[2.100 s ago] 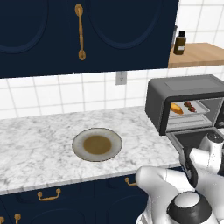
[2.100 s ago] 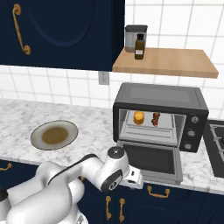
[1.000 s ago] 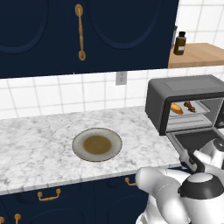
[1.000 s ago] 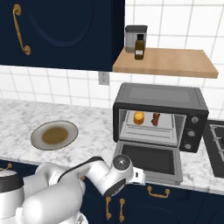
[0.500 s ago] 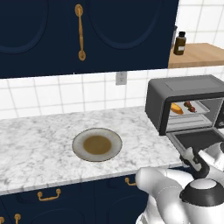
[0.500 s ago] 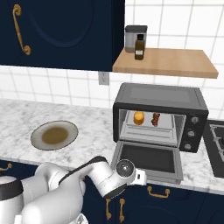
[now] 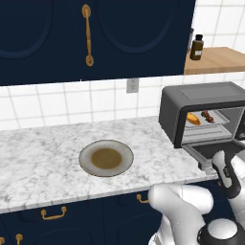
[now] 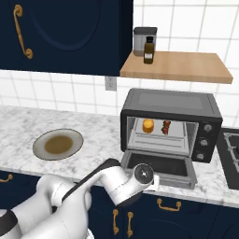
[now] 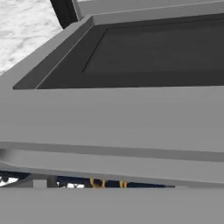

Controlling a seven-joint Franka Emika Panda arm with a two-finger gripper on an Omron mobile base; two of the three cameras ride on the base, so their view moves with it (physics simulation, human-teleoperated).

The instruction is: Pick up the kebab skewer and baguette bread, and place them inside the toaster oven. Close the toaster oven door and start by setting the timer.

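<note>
over the last two seconds the arm has sunk from beside the open toaster oven door (image 8: 161, 164) to below its front edge; the wrist, which sat level with the door panel at first, now hangs in front of the lower cabinets under the lip. the door's front edge has tilted up a little; nothing else moved: the baguette bread (image 8: 148, 125) and the kebab skewer (image 8: 166, 127) lie side by side on the rack inside the toaster oven (image 8: 170, 122), bread to the left, skewer to the right as the right base camera has it, and the plate (image 7: 106, 158) on the table (image 7: 38, 153) holds no food. judgement: loading is finished and the arm is starting to lift the door shut from beneath; the timer comes after. pose: in the right base view the forearm reaches low and rightward across the cabinet fronts, wrist just under the door's left front corner; in the left base view the wrist rises by the door's near edge. the hand camera looks down over the door's front bar, with the dark glass panel beyond it. the tool's finger tips are not visible in any frame, so i cannot tell whether it is open or closed.
</note>
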